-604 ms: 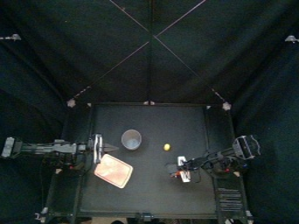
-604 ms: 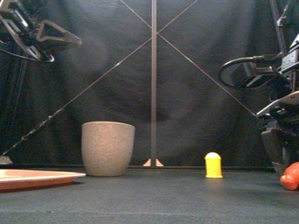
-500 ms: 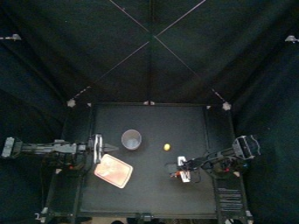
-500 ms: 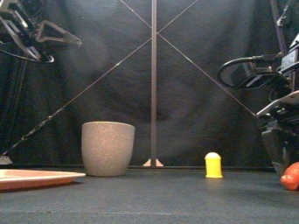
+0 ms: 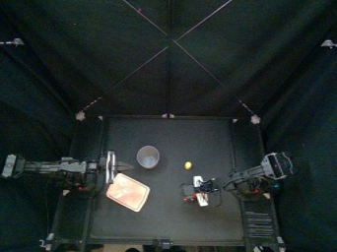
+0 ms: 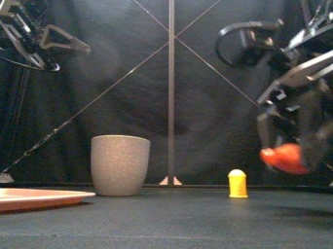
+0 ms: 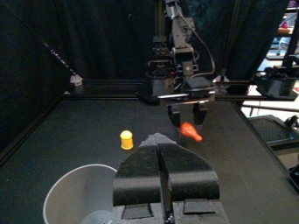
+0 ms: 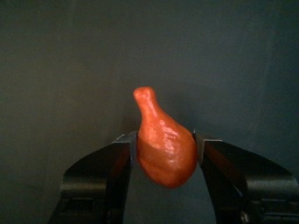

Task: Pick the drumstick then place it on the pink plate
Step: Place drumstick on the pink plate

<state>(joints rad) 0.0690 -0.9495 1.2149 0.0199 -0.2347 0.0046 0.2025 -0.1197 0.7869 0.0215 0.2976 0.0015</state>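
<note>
Gripping the drumstick (image 8: 162, 147) across its thick end, right gripper (image 5: 202, 193) has its jaws part-closed on both flanks, the narrow end poking past the tips. A hold on the widest part probably resists slipping. Drumstick hangs clear of the table (image 5: 171, 133), toward its right edge. Pink plate (image 5: 128, 193) lies bare near the front left corner. Left gripper (image 7: 163, 144) is parked at the left edge, jaws together, empty.

We read no text, label, brand, number or sign in any view. On drumstick (image 8: 162, 149): no marking legible. On grey cup (image 6: 120, 164): speckle only, no print. On pink plate (image 6: 46, 197): no lettering seen. On small yellow toy (image 6: 237, 183): too small to tell.
</note>
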